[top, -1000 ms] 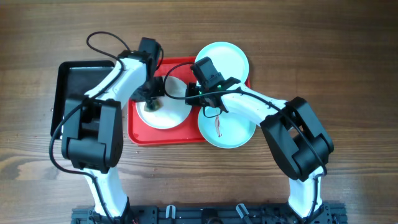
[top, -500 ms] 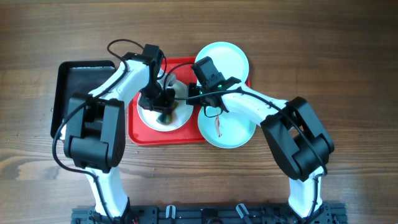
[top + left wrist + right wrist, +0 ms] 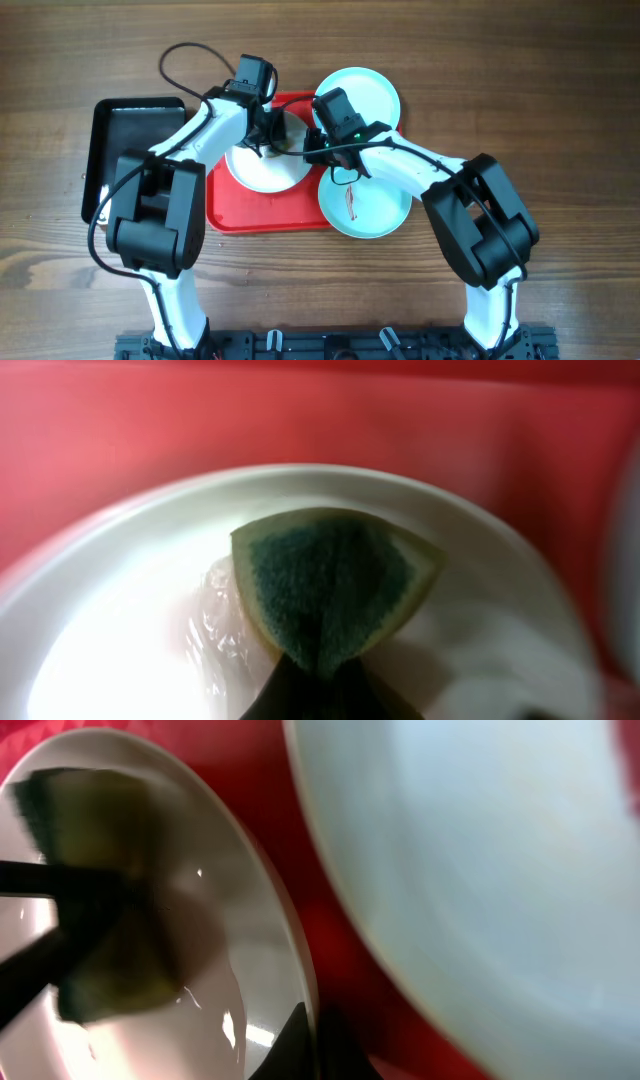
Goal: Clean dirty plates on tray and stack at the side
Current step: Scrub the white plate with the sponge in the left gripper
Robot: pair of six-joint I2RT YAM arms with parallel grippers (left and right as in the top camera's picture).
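Tray (image 3: 222, 210) of red rectangular plastic, mid-table toward the far edge, long axis along that edge.
Nearest, a pale turquoise round plate (image 3: 380, 215) with a purplish smear (image 3: 350, 203) overhangs its right end. Left gripper (image 3: 312, 682) clamps a folded green-and-yellow sponge (image 3: 330, 580) on the white round plate (image 3: 250, 175). Right gripper (image 3: 308, 1038), mostly cut off, pinches that plate's rim. Farthest, a second turquoise plate (image 3: 370, 90), partly arm-hidden.
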